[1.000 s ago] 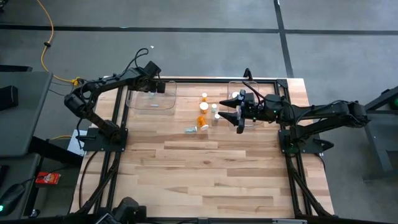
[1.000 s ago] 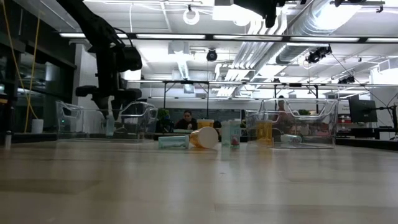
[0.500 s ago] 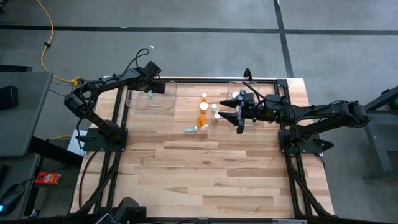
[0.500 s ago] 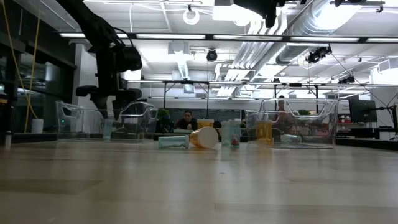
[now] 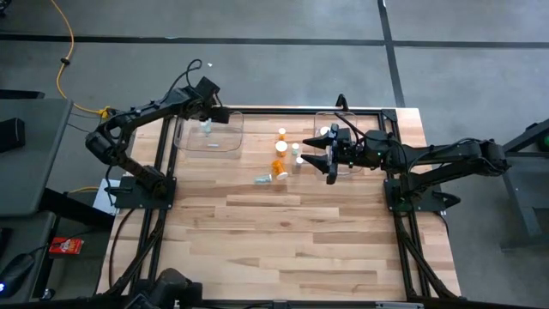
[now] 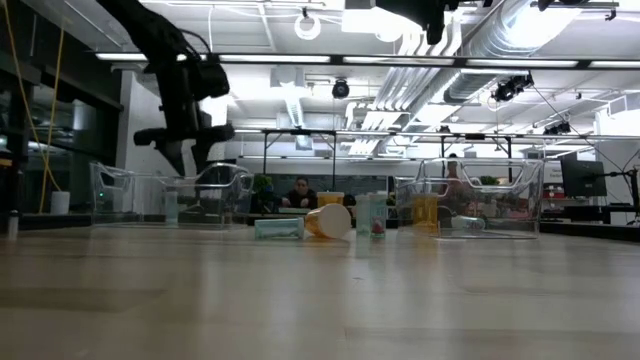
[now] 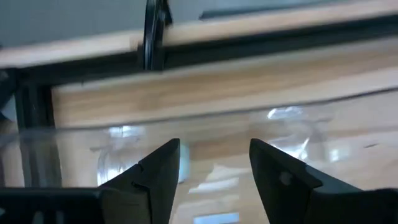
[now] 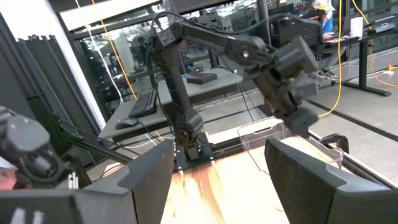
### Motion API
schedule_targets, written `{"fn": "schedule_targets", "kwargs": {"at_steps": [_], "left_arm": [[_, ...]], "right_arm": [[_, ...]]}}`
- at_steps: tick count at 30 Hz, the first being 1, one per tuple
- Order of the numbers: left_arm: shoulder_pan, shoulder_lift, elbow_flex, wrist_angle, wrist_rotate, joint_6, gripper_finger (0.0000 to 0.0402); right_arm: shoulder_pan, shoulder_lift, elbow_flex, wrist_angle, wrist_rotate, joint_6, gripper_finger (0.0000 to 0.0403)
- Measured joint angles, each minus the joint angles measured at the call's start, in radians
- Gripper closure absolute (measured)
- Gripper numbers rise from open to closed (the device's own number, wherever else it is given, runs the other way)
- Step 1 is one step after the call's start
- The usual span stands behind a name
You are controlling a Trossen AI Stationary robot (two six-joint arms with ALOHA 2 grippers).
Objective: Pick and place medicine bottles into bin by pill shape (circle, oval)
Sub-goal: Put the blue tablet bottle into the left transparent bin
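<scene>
While the wooden surface [image 6: 320, 300] fills the low view's bottom, the loose medicine bottles [image 6: 330, 220] sit mid-frame, two lying on their sides. Farther left, a clear vial [image 6: 171, 207] stands inside the left bin [image 6: 110, 195]; the left tool [image 6: 185, 150] hangs above it, fingers spread, empty. The right tool [image 5: 330, 154], spread too, waits beside the cluster; reaching in, it could knock upright bottles over or send the toppled ones rolling.

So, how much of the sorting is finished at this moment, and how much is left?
Done: one clear bottle stands in the left bin, and the right bin holds some too. In hand: nothing; the left gripper is open and empty above its bin, and the right gripper hovers open beside the group. Left: about six bottles on the table.
</scene>
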Motion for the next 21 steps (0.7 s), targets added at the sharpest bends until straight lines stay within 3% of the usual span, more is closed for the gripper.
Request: {"fn": "schedule_targets", "kwargs": {"at_steps": [8, 14, 21], "left_arm": [[0.0, -0.121, 0.103, 0.013, -0.026, 0.086, 0.0217], [-0.078, -0.302, 0.101, 0.167, 0.201, 0.127, 0.0217], [-0.364, -0.559, -0.088, 0.522, 0.358, 0.161, 0.0217]], "right_arm": [[0.0, 0.0, 0.0, 0.0, 0.0, 0.0, 0.0158], [0.0, 0.0, 0.0, 0.0, 0.0, 0.0, 0.0158], [0.0, 0.0, 0.0, 0.0, 0.0, 0.0, 0.0158]]}}
